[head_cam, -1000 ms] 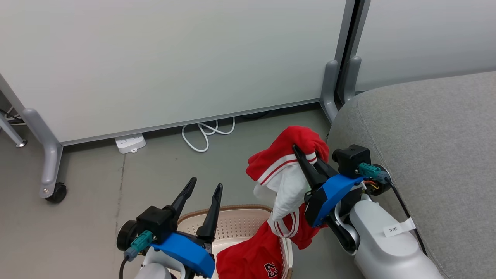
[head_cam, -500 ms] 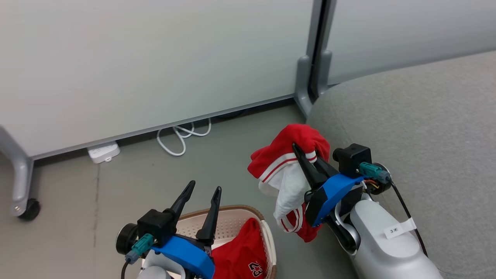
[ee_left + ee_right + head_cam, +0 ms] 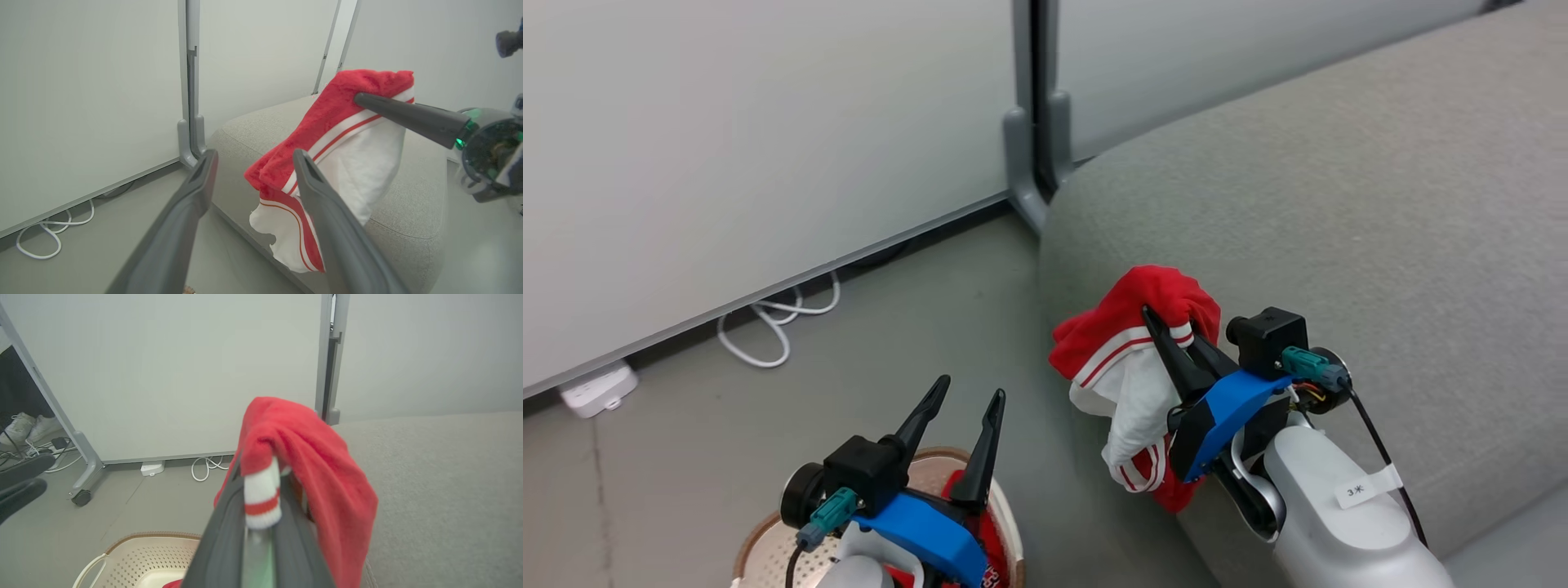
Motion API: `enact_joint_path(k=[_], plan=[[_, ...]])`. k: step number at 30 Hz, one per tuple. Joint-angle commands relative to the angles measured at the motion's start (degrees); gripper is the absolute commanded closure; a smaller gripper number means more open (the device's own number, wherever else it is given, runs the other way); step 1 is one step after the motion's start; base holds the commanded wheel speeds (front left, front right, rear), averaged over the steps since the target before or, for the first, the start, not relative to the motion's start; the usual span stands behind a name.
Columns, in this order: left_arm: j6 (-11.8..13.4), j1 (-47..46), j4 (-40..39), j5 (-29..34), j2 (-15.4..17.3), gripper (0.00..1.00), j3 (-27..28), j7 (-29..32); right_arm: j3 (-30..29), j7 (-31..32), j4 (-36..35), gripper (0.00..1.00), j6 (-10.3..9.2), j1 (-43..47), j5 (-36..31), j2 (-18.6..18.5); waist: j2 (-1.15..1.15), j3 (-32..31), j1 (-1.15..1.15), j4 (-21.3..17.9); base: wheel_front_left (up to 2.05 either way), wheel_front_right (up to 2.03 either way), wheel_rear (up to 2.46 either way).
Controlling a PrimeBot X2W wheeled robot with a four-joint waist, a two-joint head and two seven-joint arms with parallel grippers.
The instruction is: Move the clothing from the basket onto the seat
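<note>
While the right gripper keeps its two long dark fingers pressed together on a soft red sports garment (the one with a white lining and red-striped white trim), the cloth hangs in the air at the near corner of the large light-grey fabric-upholstered seat cushion. The garment is bunched over the fingertips: its red pile folds over the top, a striped white band crosses the middle, and the white lining and a striped hem droop below. In the left wrist view the hem hangs in front of the cushion's rounded side; whether it touches the fabric cannot be told. In the right wrist view a white cuff with one red stripe lies between the fingers.

The left gripper has its fingers spread and holds nothing. It is poised above the oval cream-white plastic laundry basket, which has perforated walls and a brown woven-look rim. A second red garment lies inside the basket, with part of a white-outlined number visible.

The basket stands on the grey floor, beside the cushion. A white cable and a white power strip lie at the foot of the pale partition panels.
</note>
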Motion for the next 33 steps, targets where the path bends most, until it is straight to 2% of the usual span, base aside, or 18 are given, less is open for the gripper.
enact_joint_path(k=[1,8,17,28,33], plan=[[-0.1,-0.7,-0.3,-0.2,0.3,0.00,0.0,-0.2,-0.2,0.0,-0.5,1.00,0.03,0.5,-0.3,-0.2,0.00,0.6,0.00,-2.7,0.00,0.00,0.00],[-0.1,-1.6,-0.3,0.0,0.9,0.00,0.0,-0.2,-0.6,0.1,-1.6,1.00,0.03,1.0,-0.3,-0.2,0.00,2.2,0.00,-7.1,0.00,0.00,0.00],[-0.1,-2.9,-0.1,-0.3,1.4,0.00,-0.6,-0.2,-1.3,-0.2,-2.1,1.00,0.03,1.3,0.1,-0.2,0.00,3.3,0.00,-9.4,0.00,0.00,0.00],[-0.1,-4.6,-0.4,-0.3,2.3,0.00,-1.2,-0.2,-3.5,-0.6,-1.4,1.00,0.03,-1.7,-0.3,-0.2,0.00,6.5,0.00,-8.8,0.00,0.00,0.00],[-0.1,-7.5,-1.3,0.4,3.8,0.00,-2.4,-0.2,-9.2,-0.8,0.3,1.00,0.02,-7.9,-1.3,-0.3,0.00,11.6,0.00,-6.8,0.00,0.00,0.00]])
